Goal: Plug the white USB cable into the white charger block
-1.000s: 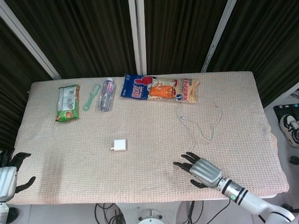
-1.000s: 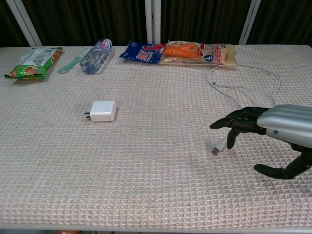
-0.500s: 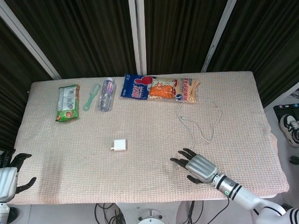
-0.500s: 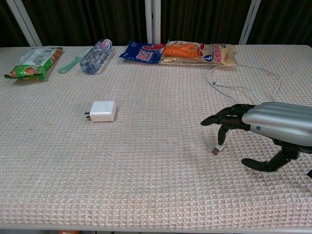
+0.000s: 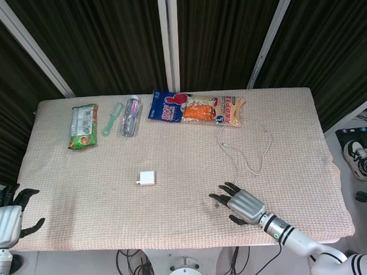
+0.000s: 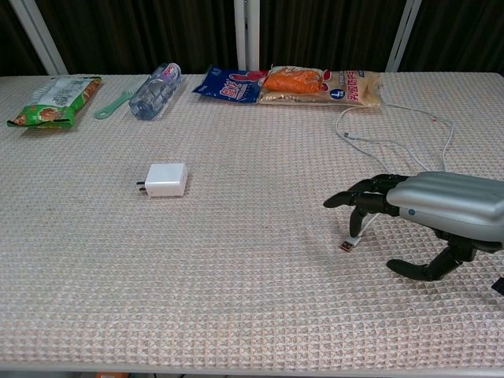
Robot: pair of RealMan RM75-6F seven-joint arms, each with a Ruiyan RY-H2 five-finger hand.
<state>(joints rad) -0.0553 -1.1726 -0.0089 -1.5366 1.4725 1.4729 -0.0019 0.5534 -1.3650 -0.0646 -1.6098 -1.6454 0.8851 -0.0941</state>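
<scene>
The white charger block [image 5: 147, 177] [image 6: 166, 179] lies alone on the woven mat, prongs to the left. The white USB cable [image 5: 237, 162] loops across the right side of the table. Its plug [image 6: 347, 246] lies flat on the mat. My right hand [image 5: 240, 203] [image 6: 429, 209] hovers low just right of the plug, dark fingers [image 6: 358, 206] spread above the cable end and thumb held apart; it grips nothing. My left hand [image 5: 7, 221] hangs off the table's front left corner, fingers apart and empty.
Along the far edge lie a green snack pack [image 6: 52, 100], a green comb [image 6: 116, 103], a clear bottle [image 6: 155, 90], a blue packet [image 6: 228, 84] and a pack of orange gloves. The table's right edge [image 5: 331, 167] drops off nearby.
My right hand has slid left and a little lower, bringing its fingertips over the cable's plug end. The charger and my left hand have stayed put.
</scene>
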